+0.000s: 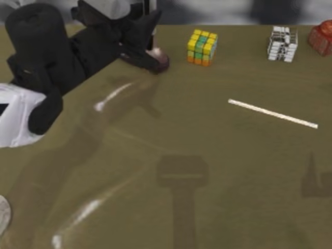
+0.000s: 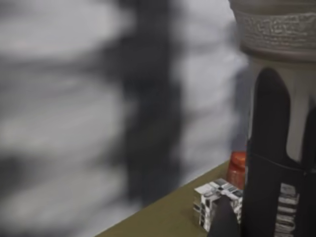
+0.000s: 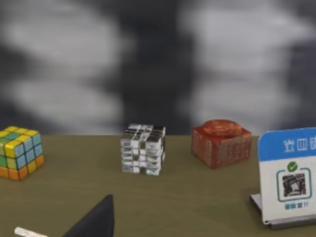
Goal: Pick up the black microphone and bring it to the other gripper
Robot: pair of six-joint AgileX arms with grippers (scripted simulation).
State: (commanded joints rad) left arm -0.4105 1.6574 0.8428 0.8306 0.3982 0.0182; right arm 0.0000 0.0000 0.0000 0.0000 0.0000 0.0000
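My left gripper (image 1: 150,52) holds the black microphone (image 2: 276,98), fingers clamped on it, near the colourful cube (image 1: 202,47).

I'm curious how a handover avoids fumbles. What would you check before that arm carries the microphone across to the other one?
1. Grasp: ok. The left end effector is shut on the black microphone.
2. Lifted: ok. The left wrist view shows the microphone well above the table.
3. Receiver in place: cannot tell. The right end effector is outside the top view, and only a dark tip shows in its own wrist view.
4. Nearest obstacle: ok. The coloured cube stands apart from the left end effector.
5. Route across: ok. Only a flat white strip lies there.
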